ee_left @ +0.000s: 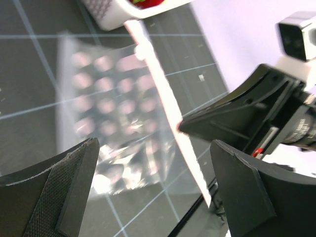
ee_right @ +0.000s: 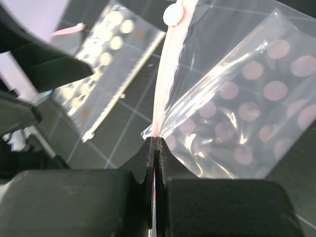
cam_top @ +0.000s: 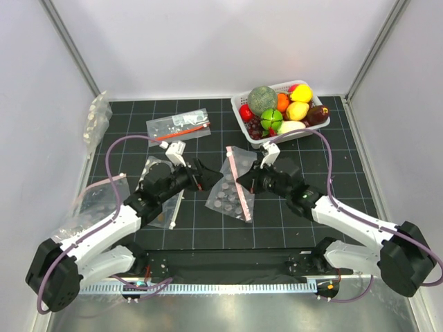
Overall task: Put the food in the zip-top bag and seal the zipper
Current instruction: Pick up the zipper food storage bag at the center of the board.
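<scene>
Black gridded mat (cam_top: 208, 235) — right hand (ee_right: 155, 147) pinches the zipper (ee_right: 165, 84), left hand (ee_left: 153, 153) gapes.

Bright even light, faint shadows; glare and blur on zip-top bag (ee_left: 118, 113).

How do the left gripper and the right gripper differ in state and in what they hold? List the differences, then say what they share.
The left gripper has its jaws wide apart, while the right gripper is pressed shut. The left gripper holds nothing, while the right gripper pinches the pink zipper of the zip-top bag. Both are black and point at that same bag.
</scene>
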